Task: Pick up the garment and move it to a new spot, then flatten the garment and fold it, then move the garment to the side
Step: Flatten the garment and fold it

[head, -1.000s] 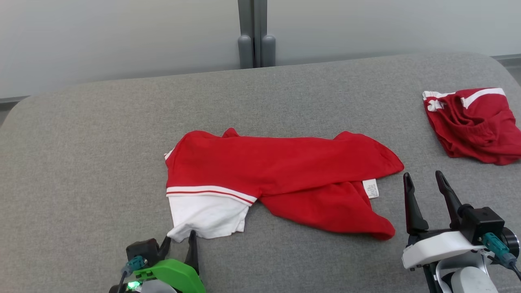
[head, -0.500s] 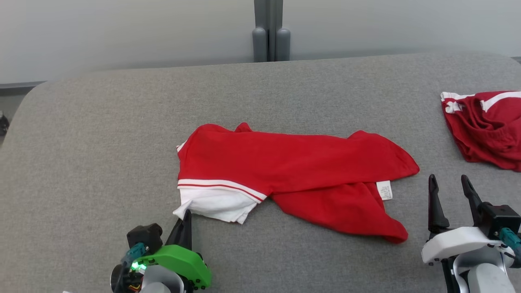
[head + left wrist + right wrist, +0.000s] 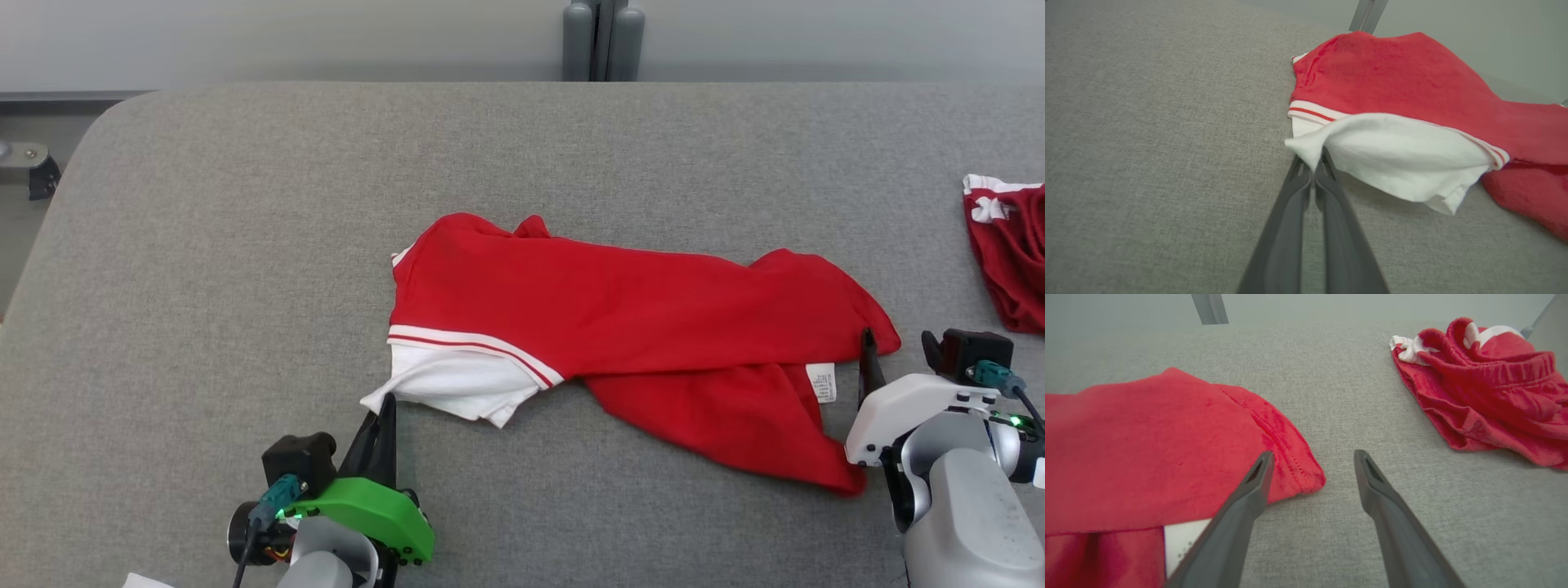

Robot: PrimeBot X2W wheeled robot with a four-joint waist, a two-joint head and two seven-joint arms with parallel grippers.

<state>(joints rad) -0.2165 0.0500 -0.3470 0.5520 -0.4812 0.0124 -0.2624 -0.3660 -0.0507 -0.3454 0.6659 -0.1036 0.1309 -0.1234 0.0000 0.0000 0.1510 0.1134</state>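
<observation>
Item: garment (image 3: 637, 327), a red shirt with a white, red-striped panel. It lies crumpled and partly doubled over itself at the middle of the grey padded surface (image 3: 245, 245), with its care label (image 3: 820, 382) turned out near the robot's right end. Second red garment (image 3: 1008, 261): bunched at the far right, well apart, not engaged. Left gripper (image 3: 384, 402): clenched on the white corner (image 3: 1306, 149) at the garment's near left end, the fabric pinched between the fingertips and lifted slightly off the surface. Right gripper (image 3: 1313, 454): spread wide and holding nothing. It sits at the red corner (image 3: 1294, 465) of the right end, one finger over the fabric's edge and the gap between the fingers mostly over bare surface just beside it. Step in hand, as judged: the pick-up, with one of two holds made. Next move calls for: the right gripper shifting slightly toward the red corner so the cloth sits between the fingers, then closing, then both arms lifting evenly so the garment hangs open rather than twisting.
</observation>
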